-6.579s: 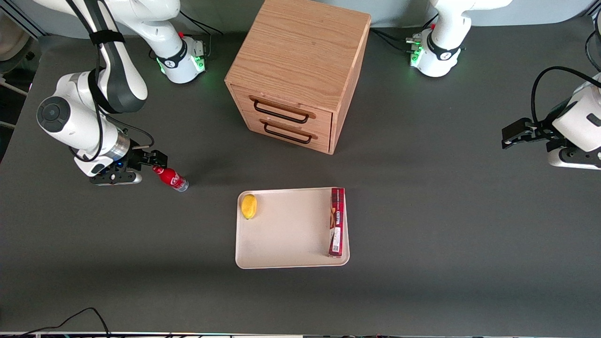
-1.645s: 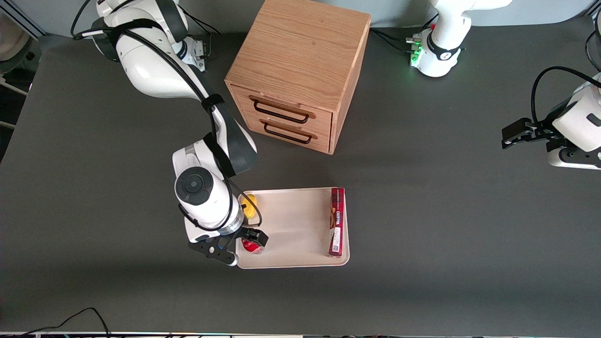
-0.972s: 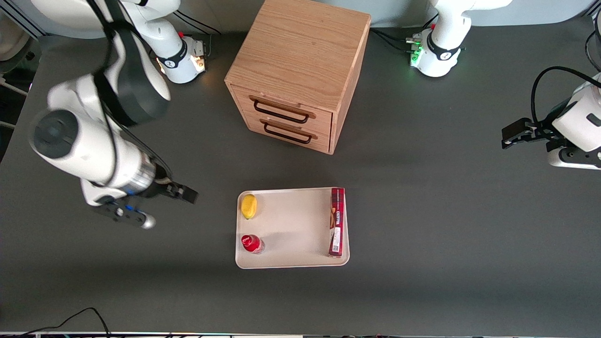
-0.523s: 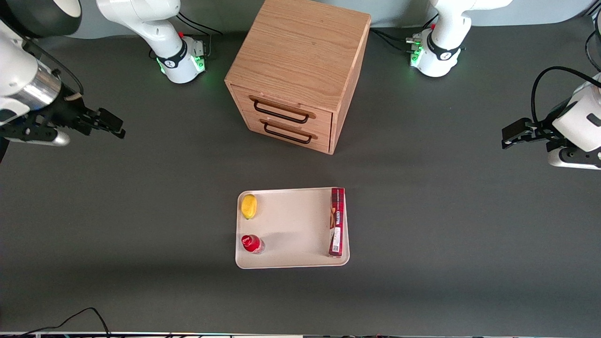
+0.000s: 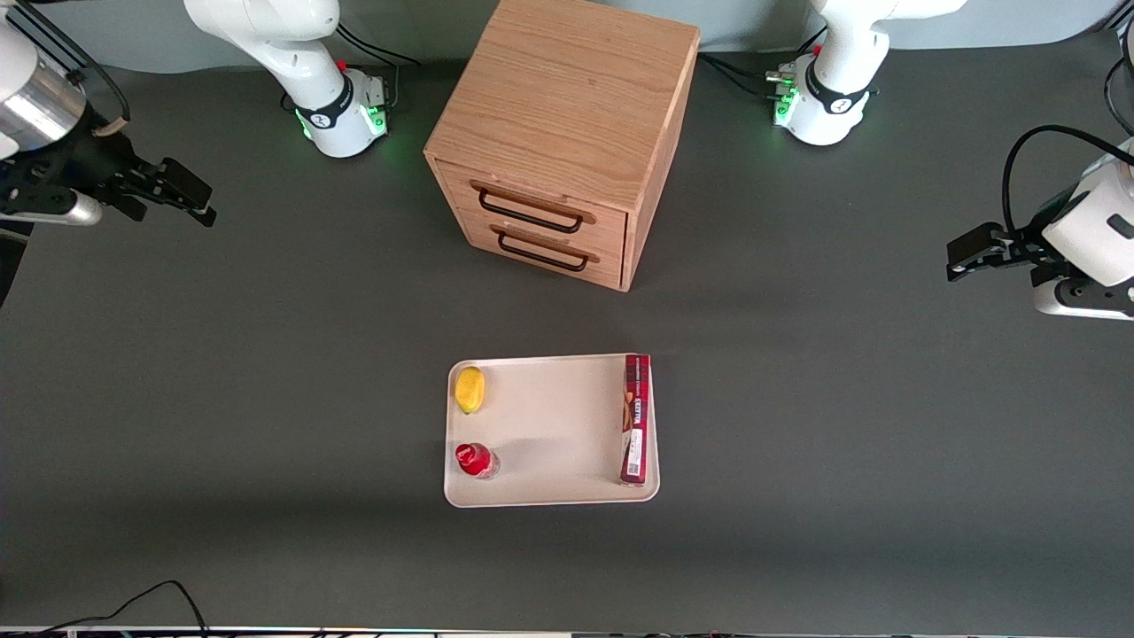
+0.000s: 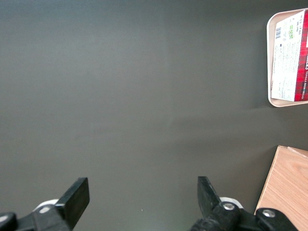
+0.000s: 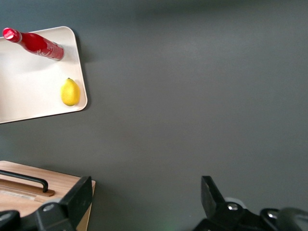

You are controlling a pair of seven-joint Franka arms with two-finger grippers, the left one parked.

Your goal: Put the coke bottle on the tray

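- My gripper hangs high over the bare dark table at the working arm's end, fingers spread wide with nothing between them, well apart from everything.
- The coke bottle stands upright on the tray, in the corner nearest the front camera at my arm's end; its red cap and red body show, but I can't read any script on it.
- A lemon sits on the same tray, farther from the front camera than the bottle.
- A long red box lies along the tray's edge toward the parked arm; its white lettering is too small to read.
- The wooden drawer cabinet sits farther from the front camera, both drawers shut.
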